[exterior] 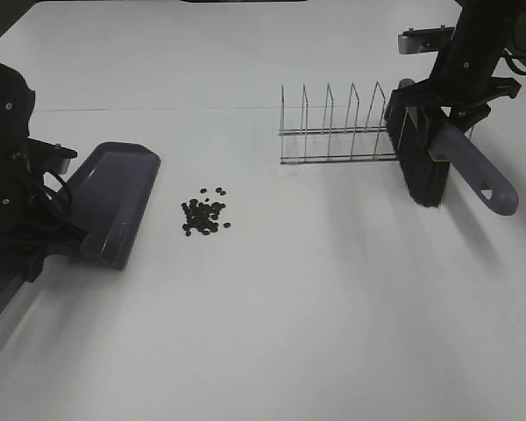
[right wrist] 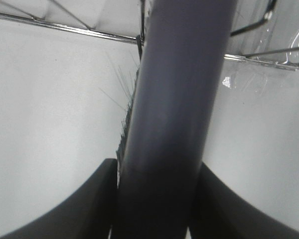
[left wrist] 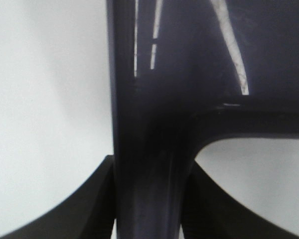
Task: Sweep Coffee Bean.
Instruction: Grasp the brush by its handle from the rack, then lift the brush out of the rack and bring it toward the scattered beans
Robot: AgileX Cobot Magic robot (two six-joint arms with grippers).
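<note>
The coffee bean cluster lies loose on the white table, just right of the purple dustpan. My left gripper is shut on the dustpan's handle; its dark fingers press on both sides. The pan's front edge faces the beans, a short gap away. At the far right my right gripper is shut on the purple brush handle, with a finger on each side. The brush hangs tilted, and its black bristles sit at the right end of the wire rack.
A wire rack with several upright dividers stands on the table behind and right of the beans; its wires show close to the brush. The white table stretches out in front of the beans.
</note>
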